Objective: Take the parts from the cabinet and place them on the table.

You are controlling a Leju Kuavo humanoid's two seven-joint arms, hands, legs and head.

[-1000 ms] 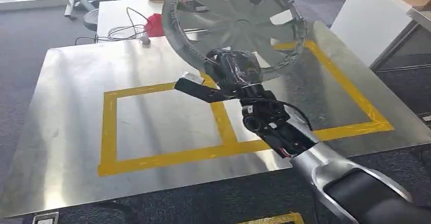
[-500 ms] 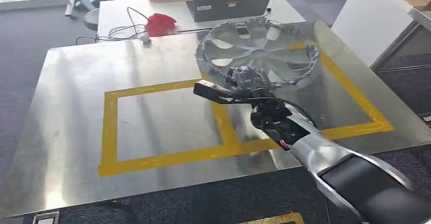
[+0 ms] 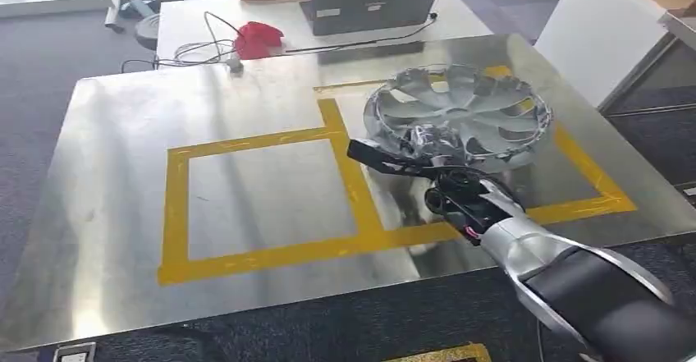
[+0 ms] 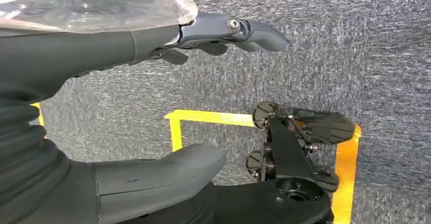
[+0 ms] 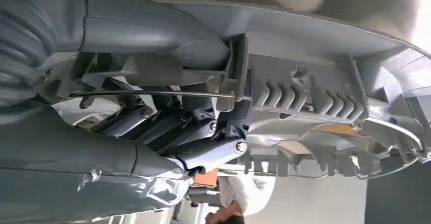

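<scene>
The wheel cover (image 3: 464,114) was shiny silver with grey spokes. The counter (image 3: 115,181) was shiny silver metal with yellow tape (image 3: 174,214) making boxes on it. The right hand (image 3: 410,144) was dark grey and black. The floor (image 3: 33,75) was grey-blue carpet. A red thing (image 3: 258,38) lay on a white desk (image 3: 185,21) beside a grey laptop (image 3: 373,2).

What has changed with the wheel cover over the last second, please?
The right hand has carried the wheel cover down and rightward, from tilted high to almost flat over the table's right taped square, gripping its rim throughout. Laptop and red cloth stayed put.
</scene>
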